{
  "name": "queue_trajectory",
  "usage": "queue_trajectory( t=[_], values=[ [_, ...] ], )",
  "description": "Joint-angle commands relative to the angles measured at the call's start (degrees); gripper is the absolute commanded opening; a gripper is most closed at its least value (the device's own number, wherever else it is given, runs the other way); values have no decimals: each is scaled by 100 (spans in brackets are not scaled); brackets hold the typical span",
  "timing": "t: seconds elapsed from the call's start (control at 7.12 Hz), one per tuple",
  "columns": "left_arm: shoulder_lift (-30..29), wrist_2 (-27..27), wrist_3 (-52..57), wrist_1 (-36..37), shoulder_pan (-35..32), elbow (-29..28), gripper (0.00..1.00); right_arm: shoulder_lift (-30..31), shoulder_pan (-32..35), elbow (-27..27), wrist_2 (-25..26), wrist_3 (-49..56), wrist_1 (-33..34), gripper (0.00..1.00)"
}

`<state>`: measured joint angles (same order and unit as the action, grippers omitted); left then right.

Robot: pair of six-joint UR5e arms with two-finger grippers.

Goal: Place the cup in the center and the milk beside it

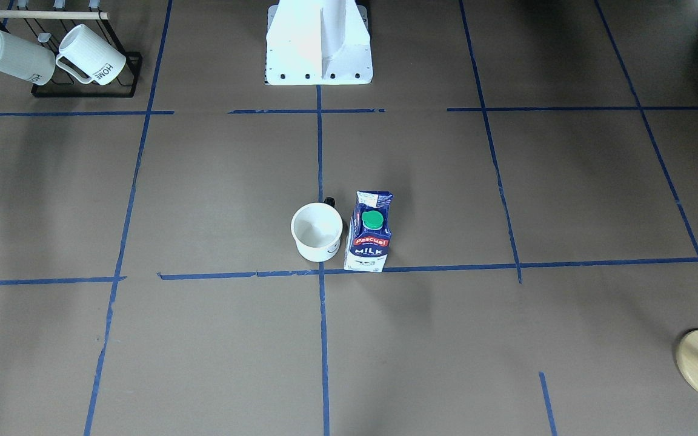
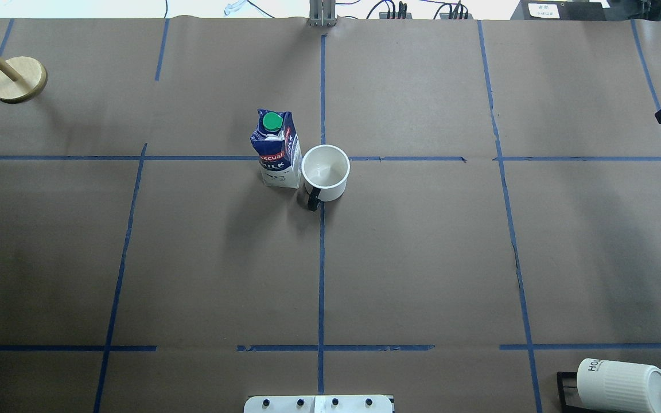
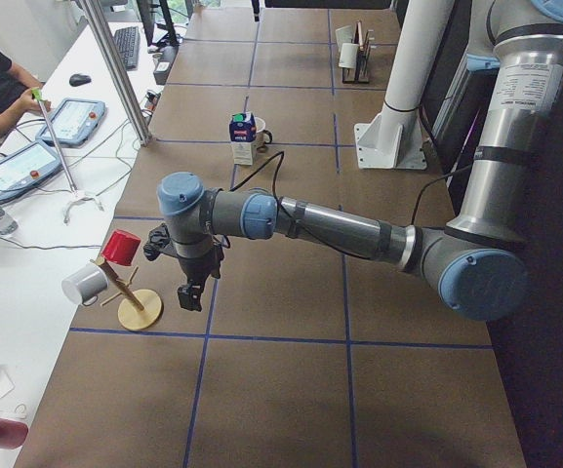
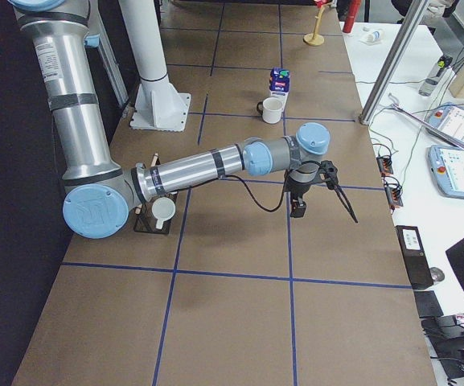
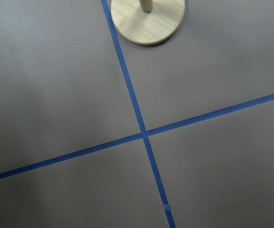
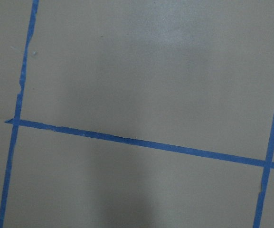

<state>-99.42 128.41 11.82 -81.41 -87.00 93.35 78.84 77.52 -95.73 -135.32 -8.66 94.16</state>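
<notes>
The white cup (image 1: 317, 232) with its black handle stands upright at the center tape crossing (image 1: 321, 272). It also shows in the overhead view (image 2: 325, 172). The blue and white milk carton (image 1: 369, 233) with the green cap stands upright right beside it, on the robot's left side (image 2: 276, 150). The left gripper (image 3: 191, 292) hangs above the table near the wooden stand, far from both. The right gripper (image 4: 298, 209) hangs over the table's right end. Both show only in side views, and both are open. Neither wrist view shows fingers.
A black rack with two ribbed HOME mugs (image 1: 52, 57) stands on the robot's right near the base (image 1: 319, 48). A wooden mug stand (image 3: 140, 310) with a red and a white cup stands at the far left corner; its base shows in the left wrist view (image 5: 147, 21).
</notes>
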Motion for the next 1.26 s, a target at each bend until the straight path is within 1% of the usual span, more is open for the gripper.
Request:
queue_trajectory(
  t=[0.0, 0.28, 0.7, 0.84, 0.98, 1.12],
  values=[
    [54, 0, -13, -7, 8, -1, 100, 0, -18, 2, -3, -13, -3, 100],
    [54, 35, -13, -146, 16, 16, 100, 0, -18, 2, -12, -13, -3, 100],
    [-16, 35, -31, -156, 69, 122, 100, 0, -35, 2, -12, -22, -3, 100],
    [36, 44, -22, -304, 87, 104, 100, 9, -70, 19, -12, -22, -3, 100],
    [228, 35, -31, -627, 95, 61, 100, 26, -106, 19, -21, -31, -3, 100],
    [273, 35, -213, -927, 104, 17, 100, 26, -97, 2, -21, -31, -3, 100]
  ],
)
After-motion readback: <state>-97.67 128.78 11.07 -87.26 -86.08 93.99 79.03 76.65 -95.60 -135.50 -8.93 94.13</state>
